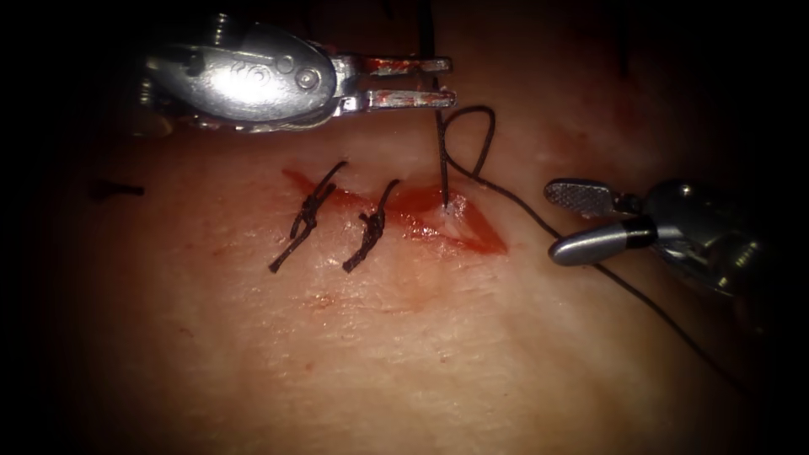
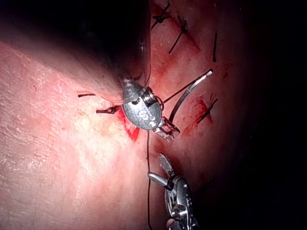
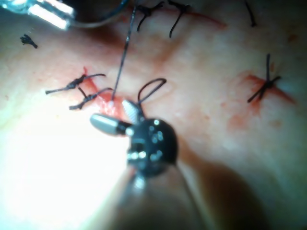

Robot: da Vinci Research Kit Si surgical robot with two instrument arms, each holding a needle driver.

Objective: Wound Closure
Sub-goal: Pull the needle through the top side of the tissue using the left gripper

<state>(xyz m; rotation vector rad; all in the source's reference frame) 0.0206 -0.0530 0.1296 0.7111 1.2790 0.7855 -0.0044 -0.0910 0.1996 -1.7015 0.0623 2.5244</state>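
Your left claw (image 1: 447, 82) sits above the cut (image 1: 404, 211), its two flat, red-smeared metal jaws slightly spread and parallel; the thread (image 1: 441, 156) runs up taut from the tissue (image 1: 404, 354) past the tip of the lower jaw, and you cannot tell whether it is pinched there. Your right claw (image 1: 581, 221) lies to the right of the cut with its jaws spread wide, one showing a cross-hatched gripping face, the other a smooth rounded back; it holds nothing. The thread is dark and thin: it rises from a pale spot at the open right end of the cut, curls into a small loop just beside it, then trails off under the right claw. Two dark knotted stitches (image 1: 308, 217) cross the left part of the cut, their cut ends bristling outward. Red fluid (image 1: 472, 240) pools glossy in the open wedge of the cut. In the left wrist view a curved, steel-grey needle (image 2: 189, 93) reaches up from the left claw's jaws, which may be gripping it.
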